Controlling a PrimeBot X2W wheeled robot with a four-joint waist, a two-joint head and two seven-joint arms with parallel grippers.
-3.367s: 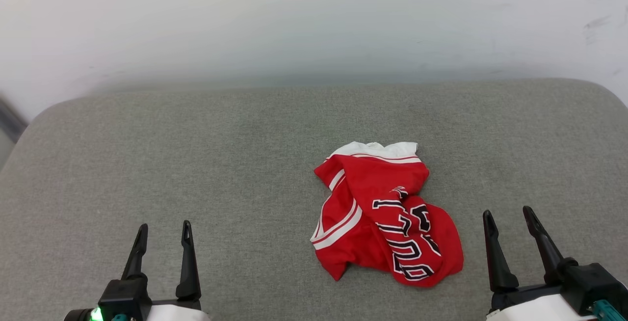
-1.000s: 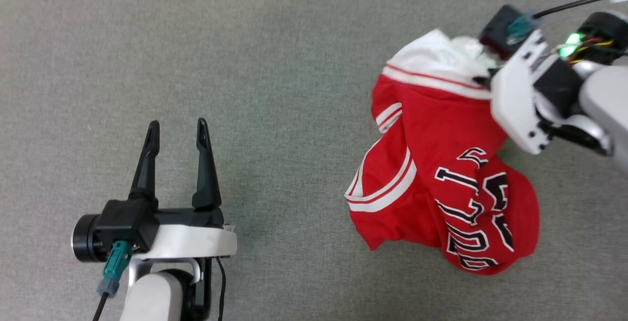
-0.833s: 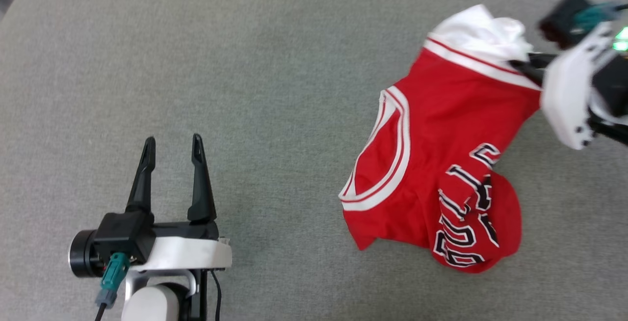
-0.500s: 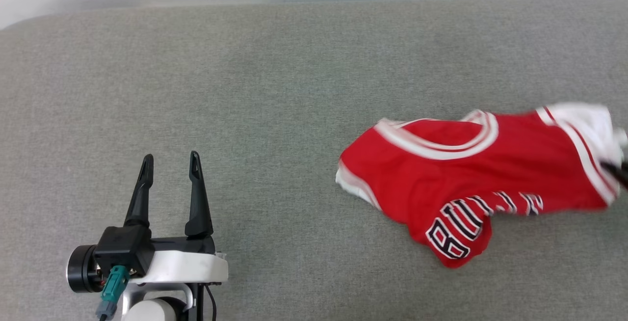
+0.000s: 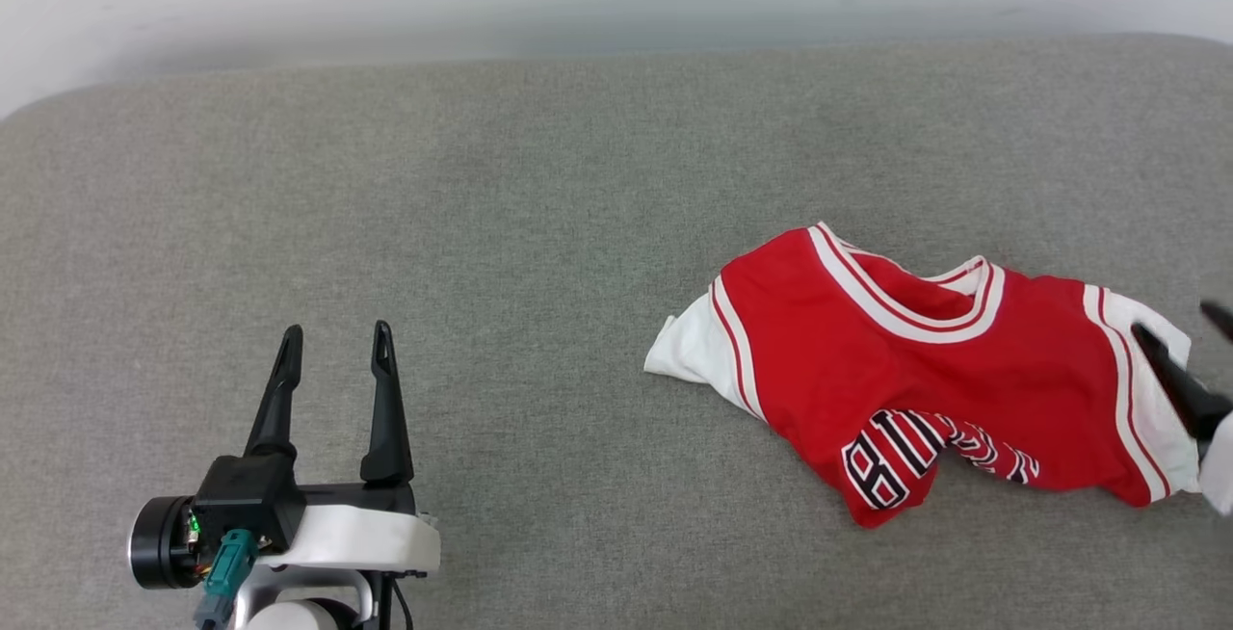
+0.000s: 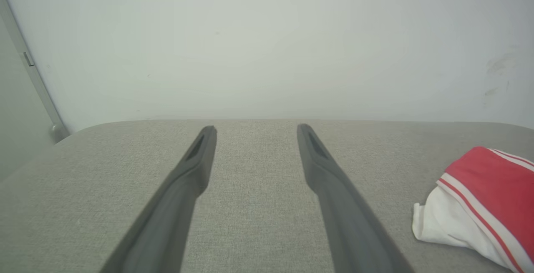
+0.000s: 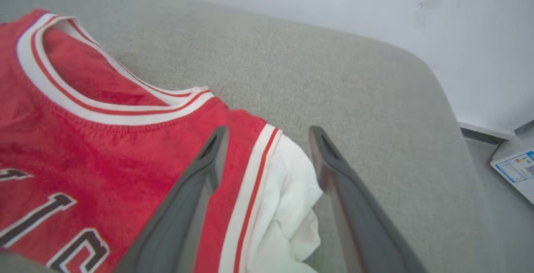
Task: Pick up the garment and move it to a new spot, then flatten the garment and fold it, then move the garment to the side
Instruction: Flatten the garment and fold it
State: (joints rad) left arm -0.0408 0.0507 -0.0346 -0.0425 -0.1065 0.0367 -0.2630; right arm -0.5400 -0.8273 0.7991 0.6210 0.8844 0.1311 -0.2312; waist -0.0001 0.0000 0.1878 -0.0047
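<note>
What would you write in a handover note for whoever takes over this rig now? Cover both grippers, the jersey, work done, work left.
Left gripper: jaws open, idle over the grey cushion, clear of the jersey.
Right gripper: jaws open, straddling the jersey's white sleeve, just let go.
Jersey: front up, lower front crumpled.
Done: pick-up and move.
Left: flatten, fold, move aside.

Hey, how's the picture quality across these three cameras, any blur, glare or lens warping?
Head view: soft even light, no glare, the garment sharp, the grey cushion straight along its far edge, no clear lens warping. Left wrist view: left claw slightly soft near the lens, cushion weave crisp. Right wrist view: right claw blurs toward the bottom edge, garment's stitching in focus.
</note>
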